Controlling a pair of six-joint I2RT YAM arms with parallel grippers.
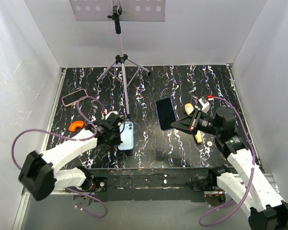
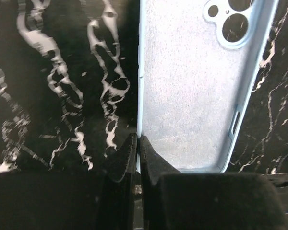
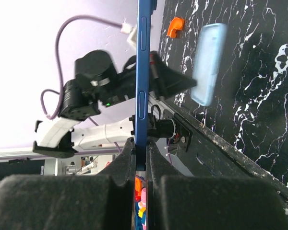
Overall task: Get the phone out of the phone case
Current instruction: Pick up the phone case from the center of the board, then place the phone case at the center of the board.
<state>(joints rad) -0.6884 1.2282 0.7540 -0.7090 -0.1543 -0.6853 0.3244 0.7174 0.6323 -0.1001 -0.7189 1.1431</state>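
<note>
Closest to the right wrist camera, the right end effector (image 3: 140, 143) is clenched on the thin edge of a dark blue phone (image 3: 143, 72). The phone runs straight away from the lens, edge-on, with its side buttons showing. Pinching it across the thickness holds the slab rigid and leaves both faces free. The left end effector (image 2: 138, 143) is likewise clamped, here on one long wall of the light blue phone case (image 2: 187, 86). The case is held open side up just above the black marbled desk (image 1: 182, 81), and its grey lining and camera cut-out are bare. That grip on the rim probably serves to move the empty shell aside.

From above, the phone sits to the right of the case and well apart from it. Whether its far end touches the desk I cannot tell. With the case empty and the phone in the other arm's hold, the separation itself looks done. What seems left is to set both down and let go.

Left of the case lies a small orange piece (image 1: 77, 125), and further off on the same side a pink-cased phone (image 1: 74, 97). Neither is involved.
</note>
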